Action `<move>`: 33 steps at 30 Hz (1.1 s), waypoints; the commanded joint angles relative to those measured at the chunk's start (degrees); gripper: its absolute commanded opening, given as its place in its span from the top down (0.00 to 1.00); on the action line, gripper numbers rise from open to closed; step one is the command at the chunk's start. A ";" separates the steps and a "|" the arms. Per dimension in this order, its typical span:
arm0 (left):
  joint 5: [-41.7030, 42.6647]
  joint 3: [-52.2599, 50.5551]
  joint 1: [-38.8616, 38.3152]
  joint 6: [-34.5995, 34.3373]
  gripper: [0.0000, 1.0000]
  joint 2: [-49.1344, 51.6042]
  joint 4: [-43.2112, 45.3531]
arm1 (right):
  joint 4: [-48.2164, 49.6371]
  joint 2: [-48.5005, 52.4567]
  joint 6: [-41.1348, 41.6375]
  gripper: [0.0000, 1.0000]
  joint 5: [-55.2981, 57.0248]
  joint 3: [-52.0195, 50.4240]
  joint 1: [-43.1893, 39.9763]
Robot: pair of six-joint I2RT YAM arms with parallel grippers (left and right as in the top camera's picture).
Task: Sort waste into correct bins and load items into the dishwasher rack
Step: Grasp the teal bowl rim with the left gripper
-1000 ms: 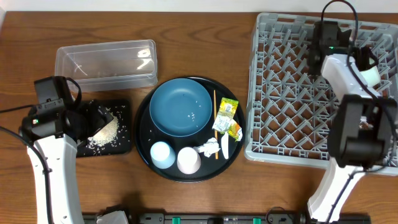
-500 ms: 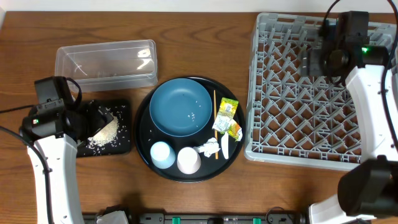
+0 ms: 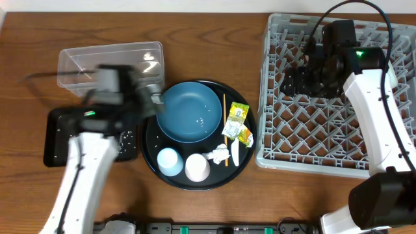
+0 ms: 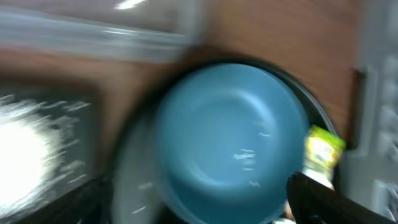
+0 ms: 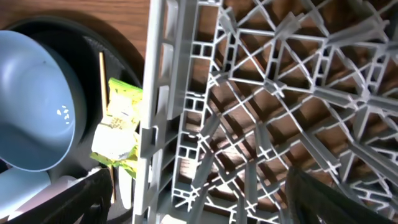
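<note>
The blue plate (image 3: 188,112) sits on the round black tray with a few rice grains in it. My left gripper (image 3: 153,103) is blurred and hovers open over the plate's left rim; the left wrist view shows the plate (image 4: 230,137) between the spread jaws (image 4: 193,202). A pale blue cup (image 3: 169,160), a whitish cup (image 3: 197,167), a crumpled white scrap (image 3: 218,155), the wooden stick (image 3: 225,123) and yellow-green wrappers (image 3: 236,118) lie on that tray. My right gripper (image 3: 296,81) is open and empty over the grey rack (image 3: 305,140). The cream bowl's edge shows in the rack, behind my right arm.
The clear tub (image 3: 84,62) stands at the back left. The shallow black tray (image 3: 55,140) with spilled rice (image 3: 127,136) lies under my left arm. The round black tray (image 3: 151,162) lies between it and the rack. The right wrist view shows the rack wall (image 5: 155,124) and wrappers (image 5: 121,124).
My left arm has swung quickly right from the shallow black tray to the blue plate. My right gripper has moved left and forward across the rack.
</note>
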 commanded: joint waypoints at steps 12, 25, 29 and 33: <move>-1.49 -0.26 -23.58 1.01 0.10 23.58 18.18 | -1.40 -0.35 1.31 0.13 0.70 0.17 -0.31; -8.96 -0.28 -25.88 0.46 0.34 31.56 18.34 | -2.23 -0.35 1.11 0.13 0.70 0.17 -0.31; -9.01 -0.26 -26.23 0.50 0.58 31.93 18.38 | -2.43 -0.35 1.11 0.14 0.70 0.17 -0.31; -9.01 0.13 -26.23 0.52 0.76 31.26 18.34 | -2.64 -0.35 1.11 0.14 0.70 0.17 -0.31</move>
